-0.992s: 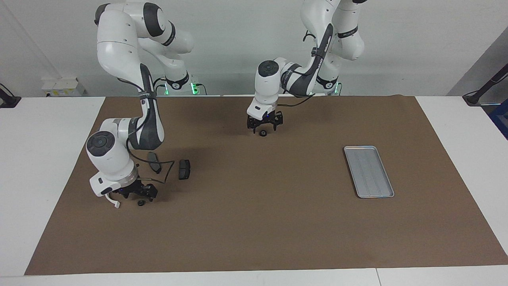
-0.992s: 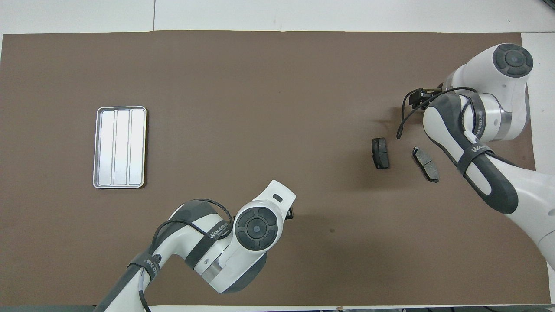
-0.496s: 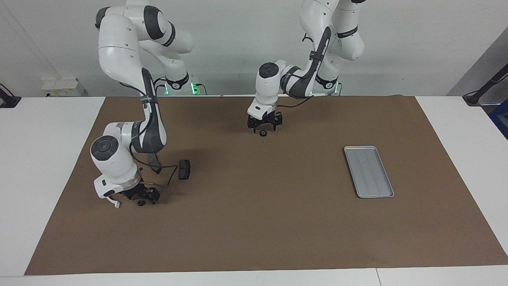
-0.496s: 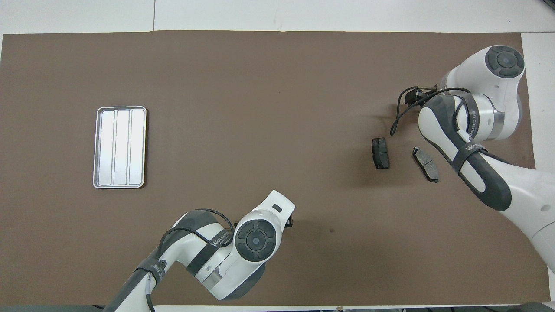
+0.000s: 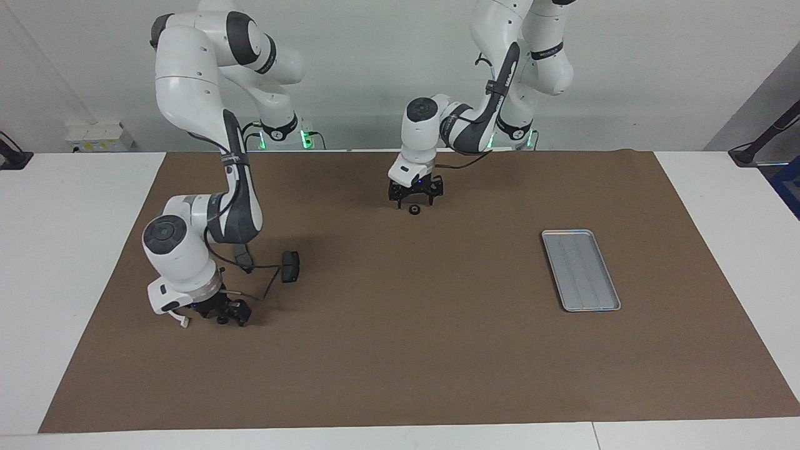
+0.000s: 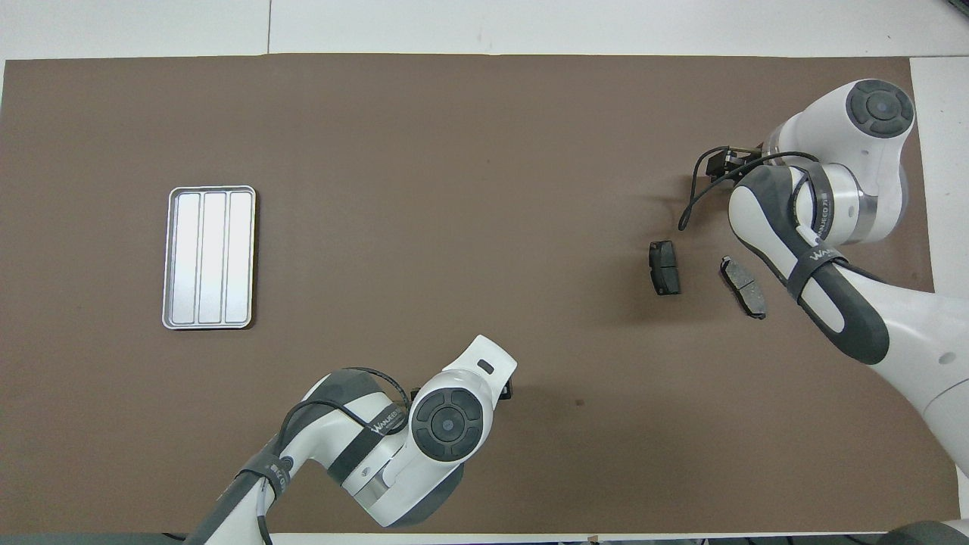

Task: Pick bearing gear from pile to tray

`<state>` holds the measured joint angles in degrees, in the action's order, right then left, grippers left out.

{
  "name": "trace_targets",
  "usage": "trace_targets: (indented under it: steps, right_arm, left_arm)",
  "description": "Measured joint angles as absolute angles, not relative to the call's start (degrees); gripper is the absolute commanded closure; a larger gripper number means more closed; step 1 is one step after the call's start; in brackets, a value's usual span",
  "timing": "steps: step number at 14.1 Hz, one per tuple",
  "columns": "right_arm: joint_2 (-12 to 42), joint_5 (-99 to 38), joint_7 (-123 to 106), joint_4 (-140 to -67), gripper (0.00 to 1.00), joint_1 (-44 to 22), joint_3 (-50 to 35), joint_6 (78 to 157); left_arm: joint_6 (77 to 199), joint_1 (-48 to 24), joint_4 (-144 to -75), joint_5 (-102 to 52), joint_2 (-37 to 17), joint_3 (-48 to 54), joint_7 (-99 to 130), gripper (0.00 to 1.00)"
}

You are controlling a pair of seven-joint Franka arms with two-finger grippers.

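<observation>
Right gripper (image 5: 223, 317) low over small black round gear (image 5: 222, 320) for pickup, jaw state unclear; left gripper (image 5: 415, 195) waits, jaws open, above second gear (image 5: 413, 210); silver ribbed tray (image 5: 580, 269) empty.

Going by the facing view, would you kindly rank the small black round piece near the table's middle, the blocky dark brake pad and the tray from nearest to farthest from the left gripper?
From the left gripper:
1. Small black round piece, on the mat just under the gripper.
2. Blocky dark brake pad, toward the right arm's end.
3. Tray, toward the left arm's end; only slightly farther than the pad.
</observation>
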<state>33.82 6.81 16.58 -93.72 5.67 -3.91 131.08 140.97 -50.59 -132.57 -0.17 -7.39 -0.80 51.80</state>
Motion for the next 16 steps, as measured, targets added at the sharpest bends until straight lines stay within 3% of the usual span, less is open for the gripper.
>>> trace_targets:
  steps: [2, 4, 7, 9, 12, 15, 16]
  right_arm:
    - [33.84, 6.81, 16.6, -93.66, 0.22, 5.69, -3.89, 131.09]
    - [33.84, 6.79, 16.61, -93.58, 0.32, 5.71, -3.88, 131.09]
    - [33.83, 6.67, 16.62, -93.27, 0.45, 5.76, -3.93, 131.09]
    - [33.83, 6.66, 16.62, -93.21, 0.6, 5.76, -3.93, 131.08]
    - [33.82, 6.51, 16.64, -92.92, 0.75, 5.71, -4.07, 131.07]
    - [33.79, 6.47, 16.65, -92.82, 1.0, 5.71, -4.09, 131.05]
    - [33.8, 6.47, 16.65, -92.82, 1.0, 5.71, -4.09, 131.05]
  left_arm:
    - [141.05, -50.59, -132.62, -0.17, -7.39, -0.85, 51.8, 0.09]
    - [141.17, -50.59, -132.63, -0.16, -7.39, -0.93, 51.79, 0.26]
    - [141.39, -50.59, -132.62, -0.16, -7.39, -1.01, 51.79, 0.64]
    - [141.37, -50.59, -132.42, -0.03, -7.25, -1.11, 51.77, 0.79]
    - [141.26, -50.62, -132.21, 1.75, -7.21, -1.19, 51.71, 0.86]
    - [139.77, -50.61, -130.65, 3.19, -7.37, -1.49, 51.7, 0.87]
    - [139.06, -50.52, -129.67, 3.24, -7.35, -1.73, 51.62, 0.86]
